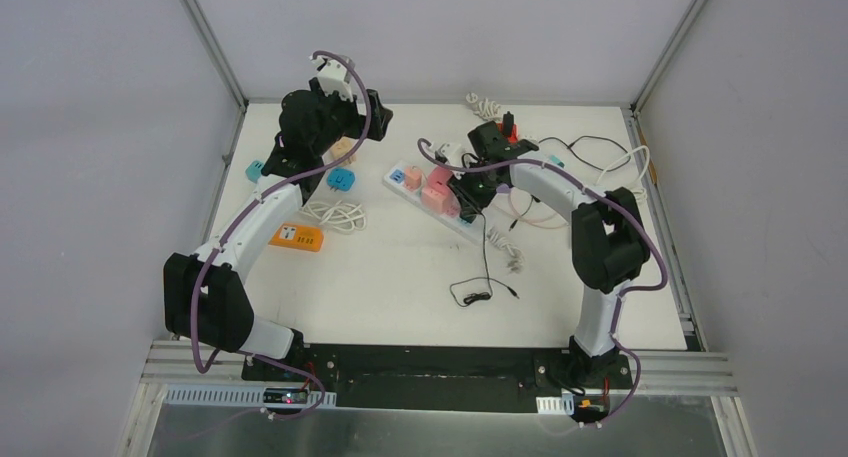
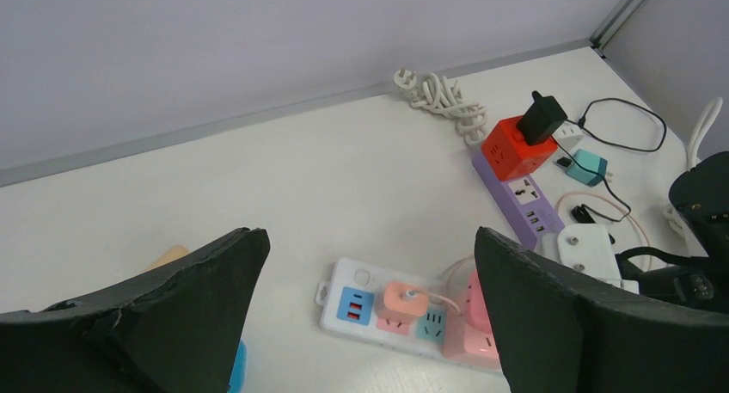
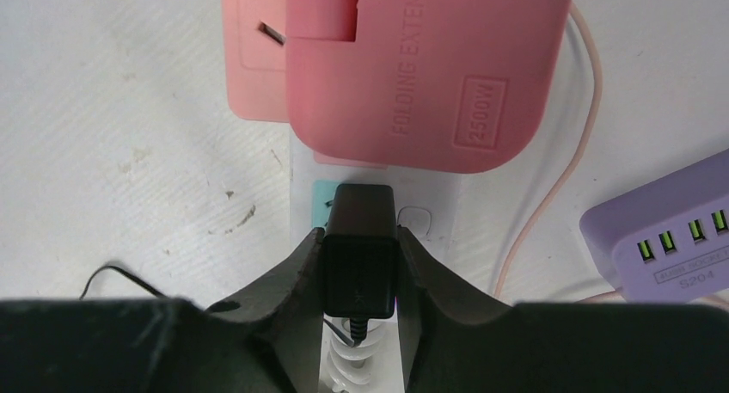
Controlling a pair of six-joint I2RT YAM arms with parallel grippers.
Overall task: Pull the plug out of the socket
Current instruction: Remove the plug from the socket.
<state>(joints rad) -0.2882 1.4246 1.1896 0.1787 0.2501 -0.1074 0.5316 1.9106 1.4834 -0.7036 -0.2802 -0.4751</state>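
Note:
A black plug point(image 3: 360, 268) stands in the white socket strip point(image 3: 434, 225), over a teal outlet at the strip's near end. My right gripper point(image 3: 361, 240) is shut on the plug, one finger pressed on each side. The plug's thin black cable point(image 1: 485, 267) trails toward the front of the table. In the top view the right gripper point(image 1: 468, 189) covers the plug. My left gripper point(image 2: 370, 238) hangs open above the table at the back left, holding nothing, with the socket strip point(image 2: 365, 283) in view between its fingers.
A pink folding adapter point(image 3: 413, 66) fills the strip just beyond the plug. A purple strip point(image 3: 662, 238) lies to the right, bearing a red cube point(image 2: 516, 148). An orange socket point(image 1: 297, 237), blue cubes point(image 1: 340, 180) and a white cable coil point(image 1: 335, 214) lie on the left.

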